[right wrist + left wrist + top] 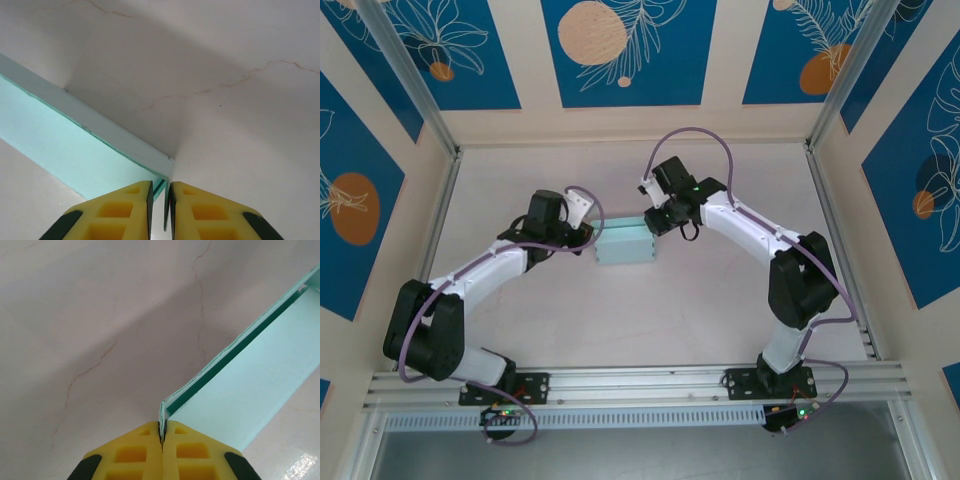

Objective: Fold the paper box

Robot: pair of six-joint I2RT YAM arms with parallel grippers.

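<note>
Bench (pixel 700 300): pale pinkish stone-look surface with fine brown veins, enclosed by cream walls bearing blue leaf-print panels (pixel 625 50) and aluminium posts (pixel 408 75). Pale light-blue card box (pixel 624 246) lies at bench centre, between both arms. Left claw (pixel 161 426) pinched tight on its card edge. Right claw (pixel 161 189) parted by a slit, card edge inside.

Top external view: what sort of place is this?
Probably a robot test cell: a pale table boxed in by blue patterned wall panels, aluminium framing, and a paper box mid-table.
</note>
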